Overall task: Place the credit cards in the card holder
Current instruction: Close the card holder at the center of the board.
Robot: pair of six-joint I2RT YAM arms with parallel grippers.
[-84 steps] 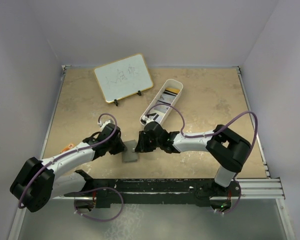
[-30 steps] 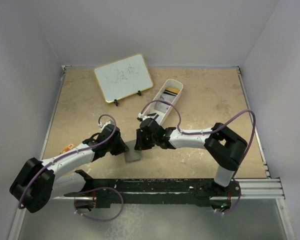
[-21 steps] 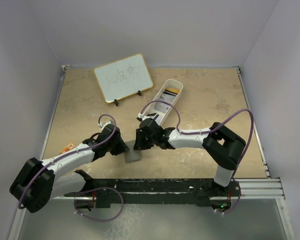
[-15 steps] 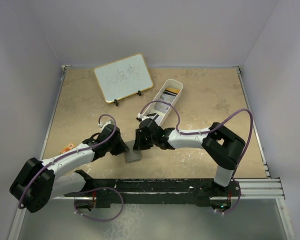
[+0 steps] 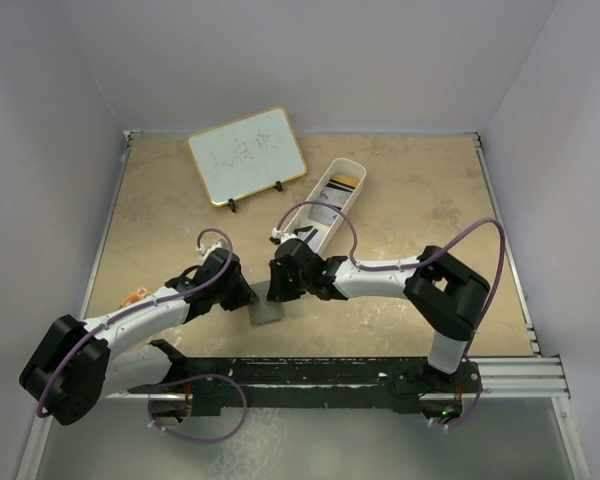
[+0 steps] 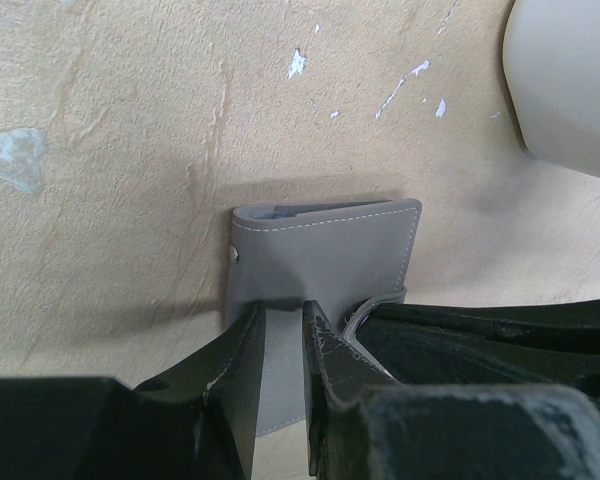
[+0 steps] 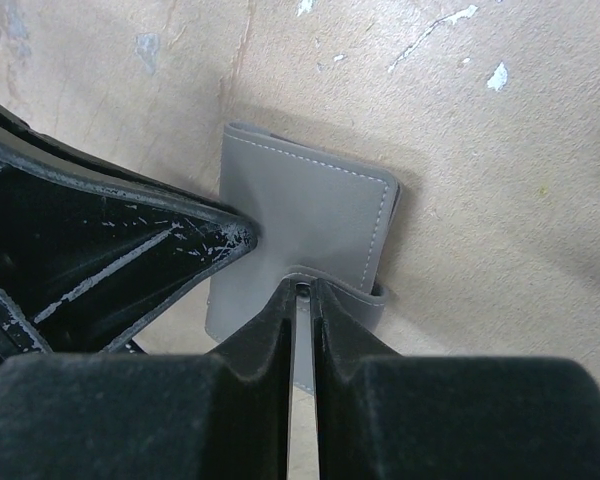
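Observation:
The card holder (image 5: 266,310) (image 6: 320,248) (image 7: 305,215), a grey fold-over wallet, lies closed on the table between both arms. My left gripper (image 5: 244,296) (image 6: 282,322) is narrowly open, its fingertips resting on the wallet's face with nothing held between them. From the other side, my right gripper (image 5: 276,288) (image 7: 302,300) is nearly closed, pinching the wallet's snap tab (image 7: 345,292) at its tips. The credit cards lie in the long white tray (image 5: 352,166): a yellow-orange one (image 5: 345,182), a pale one (image 5: 328,212) and a black one (image 5: 318,233).
A small whiteboard (image 5: 248,155) on a stand sits at the back left. The tray's rounded end (image 6: 570,80) lies just beyond the wallet. A small orange item (image 5: 136,295) lies by the left arm. The arms' base rail (image 5: 330,378) runs along the near edge.
My right gripper's jaws have narrowed onto the snap tab and the gripper has crept slightly left. The left arm and the wallet have stayed put.

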